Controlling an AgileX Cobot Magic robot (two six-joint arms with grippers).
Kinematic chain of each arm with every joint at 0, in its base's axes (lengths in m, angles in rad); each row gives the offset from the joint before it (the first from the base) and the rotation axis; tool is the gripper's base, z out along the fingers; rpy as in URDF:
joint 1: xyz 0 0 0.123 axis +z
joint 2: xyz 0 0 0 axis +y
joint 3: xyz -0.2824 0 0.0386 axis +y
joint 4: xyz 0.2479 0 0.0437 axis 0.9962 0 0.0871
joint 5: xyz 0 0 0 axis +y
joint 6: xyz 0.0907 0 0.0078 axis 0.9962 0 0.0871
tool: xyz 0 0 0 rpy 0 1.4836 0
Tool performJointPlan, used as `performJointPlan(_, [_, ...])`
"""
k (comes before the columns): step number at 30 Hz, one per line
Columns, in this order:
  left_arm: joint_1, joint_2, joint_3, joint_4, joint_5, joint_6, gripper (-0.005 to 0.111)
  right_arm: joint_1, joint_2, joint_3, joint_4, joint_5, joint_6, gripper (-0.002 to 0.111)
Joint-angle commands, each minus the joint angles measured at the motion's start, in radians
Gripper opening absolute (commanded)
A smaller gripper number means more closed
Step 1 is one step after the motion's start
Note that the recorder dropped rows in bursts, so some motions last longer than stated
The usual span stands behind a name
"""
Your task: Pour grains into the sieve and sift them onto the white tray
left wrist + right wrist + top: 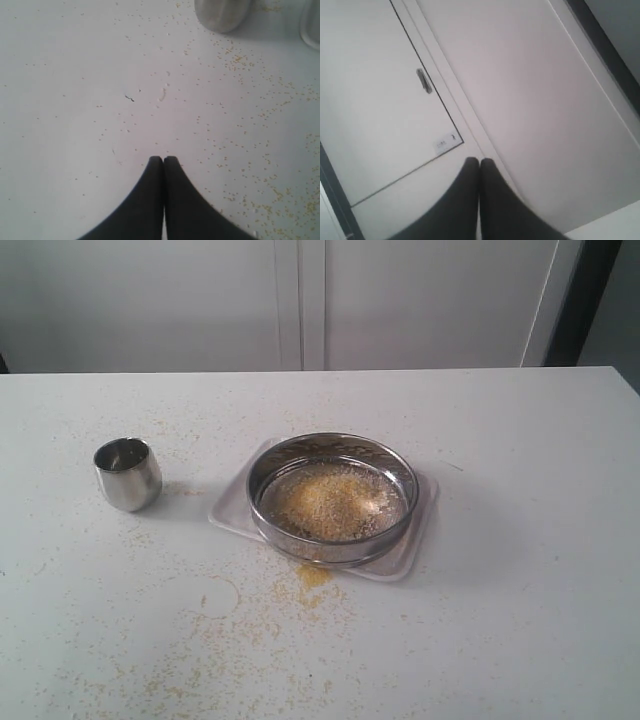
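Note:
The sieve (333, 497), a wide steel ring with a mesh bottom, rests on the white tray (232, 502) in the middle of the table. Yellow and off-white grains (330, 502) lie spread over its mesh. A small steel cup (128, 473) stands upright to the left of the tray; its base (222, 14) shows at one edge of the left wrist view. My left gripper (163, 159) is shut with nothing in it, above the bare table away from the cup. My right gripper (479, 161) is shut and empty, pointing at a white wall. Neither gripper shows in the exterior view.
Spilled yellow granules (311, 578) lie in a small heap in front of the tray and scattered over the near table (520, 620). More scattered granules (260, 175) dot the surface by the left gripper. White cabinet doors (380, 100) with a handle (424, 80) stand behind.

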Motion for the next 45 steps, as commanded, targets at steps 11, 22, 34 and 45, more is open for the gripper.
performJointPlan(11, [0.0,-0.007,0.006,-0.004,0.003,-0.001,0.0,0.005,0.137,-0.129,-0.09,-0.175,-0.188,0.0])
performJointPlan(22, [0.0,-0.007,0.006,-0.004,0.003,-0.001,0.0,0.005,0.565,-0.382,-0.275,-0.166,-0.177,0.0])
performJointPlan(34, [0.0,-0.007,0.006,-0.004,0.003,-0.001,0.0,0.009,0.932,-0.595,-0.494,0.018,-0.156,0.0])
performJointPlan(45, [0.0,-0.007,0.006,-0.004,0.003,-0.001,0.0,0.009,1.178,-0.737,-0.538,0.304,-0.157,0.0])
